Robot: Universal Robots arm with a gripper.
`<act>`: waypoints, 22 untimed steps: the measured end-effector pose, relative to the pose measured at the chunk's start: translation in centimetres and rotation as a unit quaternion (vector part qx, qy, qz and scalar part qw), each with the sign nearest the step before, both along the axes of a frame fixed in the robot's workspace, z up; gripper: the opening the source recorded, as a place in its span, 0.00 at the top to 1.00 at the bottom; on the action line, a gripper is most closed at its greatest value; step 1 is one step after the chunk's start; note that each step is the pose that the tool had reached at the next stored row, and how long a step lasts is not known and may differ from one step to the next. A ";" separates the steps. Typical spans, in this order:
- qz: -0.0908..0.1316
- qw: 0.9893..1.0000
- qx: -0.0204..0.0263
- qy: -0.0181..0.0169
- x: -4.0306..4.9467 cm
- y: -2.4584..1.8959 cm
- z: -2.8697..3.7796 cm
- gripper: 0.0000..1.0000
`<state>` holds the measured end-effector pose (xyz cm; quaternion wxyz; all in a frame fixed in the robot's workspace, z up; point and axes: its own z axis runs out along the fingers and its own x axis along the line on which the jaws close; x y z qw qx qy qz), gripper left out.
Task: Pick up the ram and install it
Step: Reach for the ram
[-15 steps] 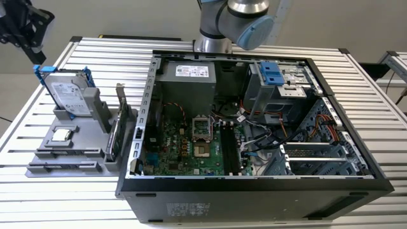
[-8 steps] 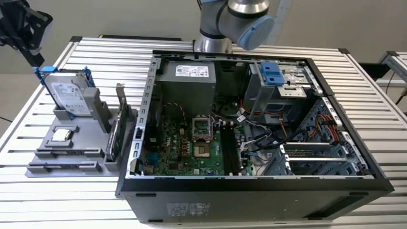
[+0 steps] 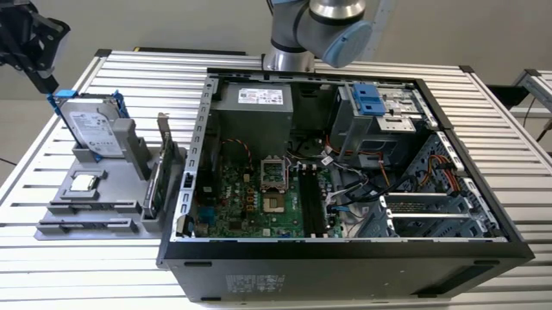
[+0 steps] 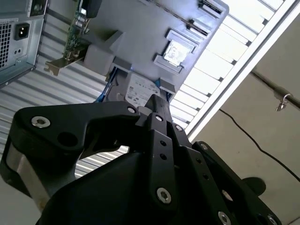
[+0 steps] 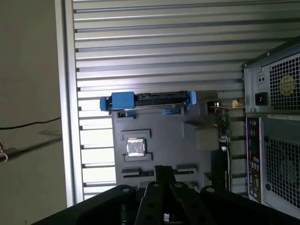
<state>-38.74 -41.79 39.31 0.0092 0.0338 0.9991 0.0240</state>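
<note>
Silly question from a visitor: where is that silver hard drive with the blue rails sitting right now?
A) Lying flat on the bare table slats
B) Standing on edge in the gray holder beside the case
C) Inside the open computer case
B: the hard drive stands on edge in the gray holder at the exterior view's left, outside the computer case.

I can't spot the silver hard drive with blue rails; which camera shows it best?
The exterior view: the hard drive stands in the gray holder, labelled face and blue rails plain. In the first wrist view the hard drive shows edge-on between the rails; in the second wrist view the gripper covers part of its label.
</note>
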 end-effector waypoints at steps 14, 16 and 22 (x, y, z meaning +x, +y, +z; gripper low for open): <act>0.011 1.000 0.000 0.000 0.24 -1.39 -0.03 1.00; 0.014 1.000 0.000 0.000 0.25 -1.52 -0.03 1.00; 0.022 1.000 0.000 0.000 0.28 -2.08 -0.03 1.00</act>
